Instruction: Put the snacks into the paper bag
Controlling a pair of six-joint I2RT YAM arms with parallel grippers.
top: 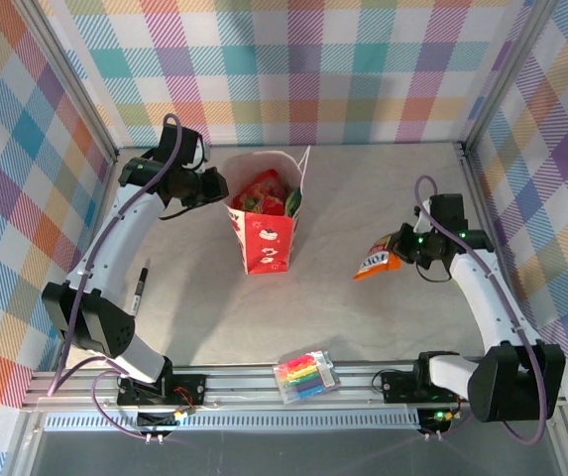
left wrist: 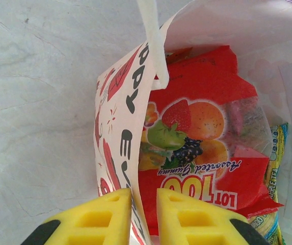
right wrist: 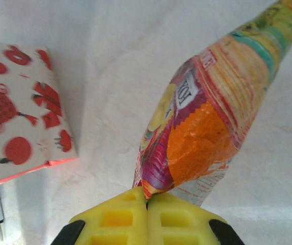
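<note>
The white-and-red paper bag [top: 264, 238] stands upright at the table's middle, mouth open. A red fruit-print pouch [left wrist: 202, 153] lies on top inside it, with another pouch's edge [left wrist: 275, 153] beside it. My left gripper [left wrist: 143, 204] is closed to a narrow gap astride the bag's left wall [left wrist: 120, 127], one finger outside and one inside; from above it [top: 214, 188] sits at the bag's left rim. My right gripper [right wrist: 147, 199] is shut on the corner of an orange-red pouch [right wrist: 207, 127]. That pouch [top: 376, 260] hangs above the table, right of the bag [right wrist: 18, 117].
A clear pack of rainbow markers [top: 306, 377] lies near the front rail. A black pen [top: 141, 288] lies left of the bag by the left arm. Plaid walls close off the left, back and right sides.
</note>
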